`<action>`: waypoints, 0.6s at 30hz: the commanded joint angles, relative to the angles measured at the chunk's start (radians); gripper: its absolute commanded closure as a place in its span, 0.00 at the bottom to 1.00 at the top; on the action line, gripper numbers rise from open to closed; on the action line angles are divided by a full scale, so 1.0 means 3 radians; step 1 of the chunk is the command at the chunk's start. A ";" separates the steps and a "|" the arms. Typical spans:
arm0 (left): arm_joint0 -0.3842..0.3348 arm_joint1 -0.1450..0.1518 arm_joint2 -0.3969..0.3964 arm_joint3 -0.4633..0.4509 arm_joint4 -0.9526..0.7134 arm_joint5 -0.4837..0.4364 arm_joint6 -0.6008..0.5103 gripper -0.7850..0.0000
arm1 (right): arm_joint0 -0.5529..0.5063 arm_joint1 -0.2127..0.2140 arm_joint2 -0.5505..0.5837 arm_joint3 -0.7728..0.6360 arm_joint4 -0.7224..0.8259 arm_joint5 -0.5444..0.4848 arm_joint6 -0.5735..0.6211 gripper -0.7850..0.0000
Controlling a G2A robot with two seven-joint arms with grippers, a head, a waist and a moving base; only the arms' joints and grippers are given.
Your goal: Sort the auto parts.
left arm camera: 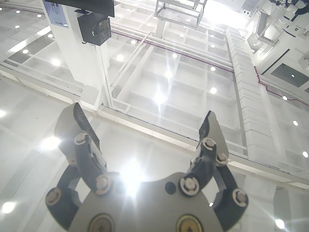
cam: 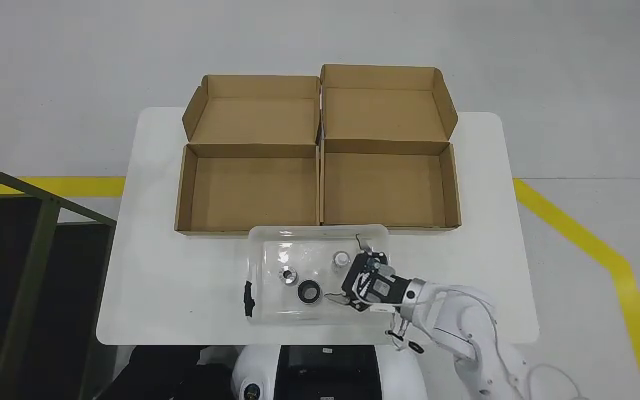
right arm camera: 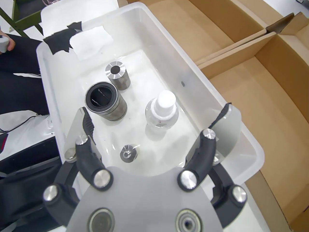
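Right gripper [right arm camera: 156, 115] noted spread wide with nothing held, hung above one end of the clear plastic bin [right arm camera: 169, 38]. In the top view it is placed over the bin's right half. A small round metal part [right arm camera: 129, 153] is seen beneath the open jaws, nearest the palm. A white-capped clear bottle [right arm camera: 162, 112] is stood just beyond it, roughly on the line between the fingertips. Farther on, a large ringed bearing sleeve [right arm camera: 106, 103] and a smaller steel cylinder [right arm camera: 118, 74] are set just beside each other; contact cannot be told. All four are stood on end, long axes upright, so a pinch across the sides from above is judged to be called for. The jaw gap is judged ample for any of them. Black tape [right arm camera: 61, 39] and a white label [right arm camera: 93, 40] are stuck to the bin's far end wall. Beyond the bin, away from the robot, a left cardboard box [cam: 250, 190] and a right cardboard box [cam: 385, 188] are laid open side by side, nothing seen inside. Left gripper [left arm camera: 143, 112] is likewise parted and empty, aimed up at the ceiling. The right arm is judged much the nearer to the parts.
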 commanded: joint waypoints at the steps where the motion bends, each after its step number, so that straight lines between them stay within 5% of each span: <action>1: 0.0000 0.0000 0.0000 0.0000 0.0000 0.0000 0.0000 0.00 | 0.0020 0.0002 -0.0021 0.0042 -0.0015 0.0026 0.0001 0.05; 5: 0.0000 0.0000 0.0000 0.0000 0.0000 0.0000 0.0000 0.00 | 0.0065 0.0006 -0.0059 0.0109 -0.0048 0.0092 -0.0006 0.52; 13: 0.0000 0.0000 0.0000 0.0000 0.0000 0.0000 0.0000 0.00 | 0.0114 0.0019 -0.0085 0.0180 -0.0058 0.0186 -0.0067 0.67; 15: 0.0000 0.0000 0.0000 0.0000 0.0000 0.0000 0.0000 0.00 | 0.0123 0.0023 -0.0089 0.0190 -0.0049 0.0184 -0.0078 0.80; 16: 0.0000 0.0000 0.0000 0.0000 0.0000 0.0000 0.0000 0.00 | 0.0127 0.0025 -0.0091 0.0196 -0.0034 0.0178 -0.0090 1.00; 18: 0.0000 0.0000 0.0000 0.0000 0.0000 0.0000 0.0000 0.00 | 0.0138 0.0030 -0.0089 0.0195 -0.0019 0.0166 -0.0099 1.00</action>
